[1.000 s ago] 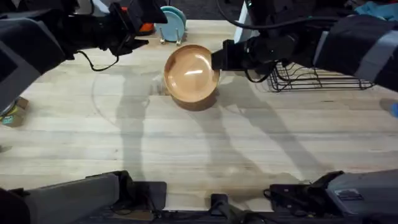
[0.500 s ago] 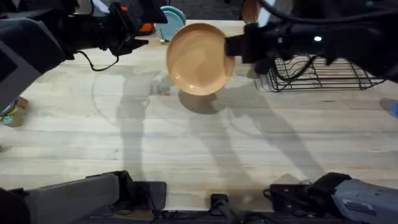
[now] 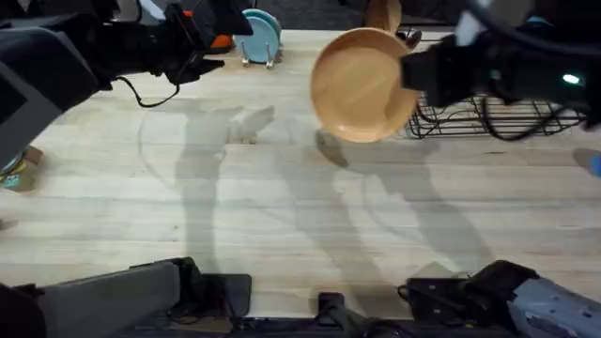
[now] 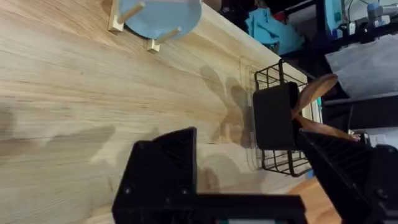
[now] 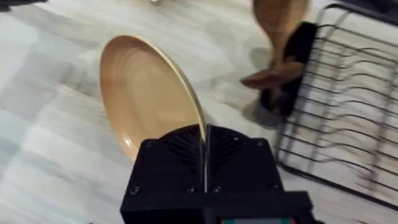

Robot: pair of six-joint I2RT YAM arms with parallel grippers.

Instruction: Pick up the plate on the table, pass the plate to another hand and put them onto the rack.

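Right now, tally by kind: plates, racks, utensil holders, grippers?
Tan plate, gripped by the right gripper: 1
Light blue plates in a small wooden stand: 2
Black wire rack: 1
Black utensil holder with wooden spoons: 1
Grippers, counting the left gripper: 2
Total: 7

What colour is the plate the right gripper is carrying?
Tan-orange, wood-toned. The plate shows best in the overhead view, clamped in the right gripper.
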